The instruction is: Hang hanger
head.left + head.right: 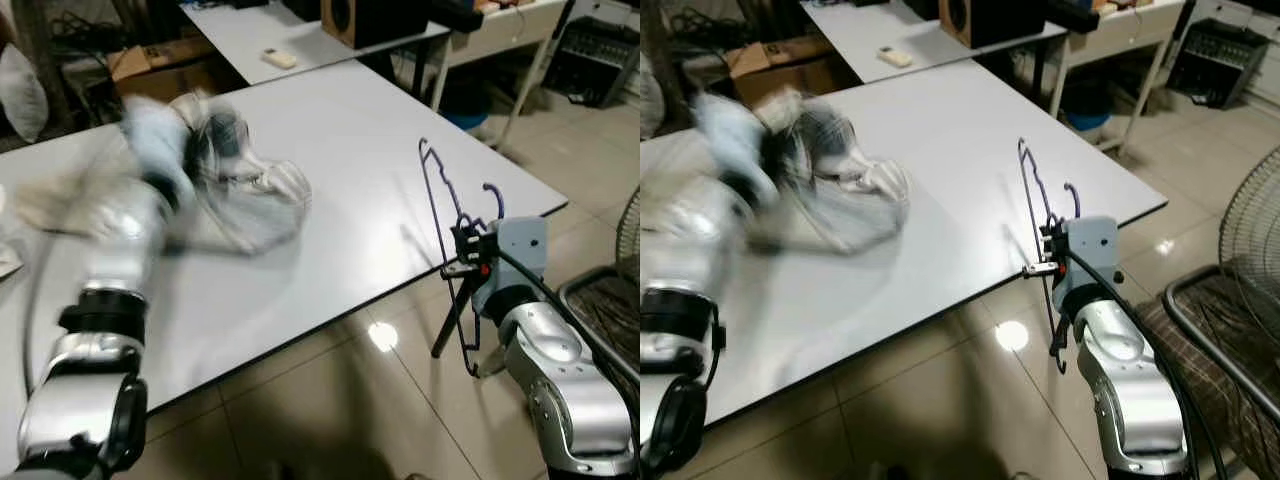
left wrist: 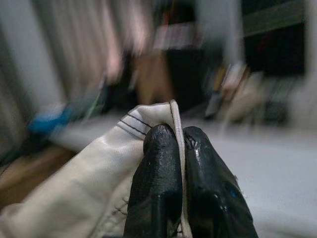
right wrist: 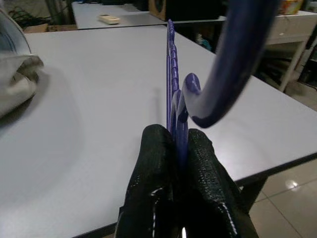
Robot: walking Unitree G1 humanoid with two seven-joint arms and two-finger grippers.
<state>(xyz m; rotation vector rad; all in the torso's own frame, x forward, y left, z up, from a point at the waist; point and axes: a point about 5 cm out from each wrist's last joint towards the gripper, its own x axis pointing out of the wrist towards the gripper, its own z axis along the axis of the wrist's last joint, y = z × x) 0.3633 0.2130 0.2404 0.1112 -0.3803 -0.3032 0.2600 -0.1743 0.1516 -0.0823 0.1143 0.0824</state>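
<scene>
The right gripper (image 3: 181, 144) is clamping the purple hanger (image 1: 440, 205) upright; the left gripper (image 2: 181, 144) is pinching the white garment (image 1: 250, 205) over the worktop (image 1: 350, 130). Judgement: spread the neckline before threading.

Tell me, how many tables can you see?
3: the big white table in front, a second table behind it, a third table farther right. Others may be hidden.
</scene>
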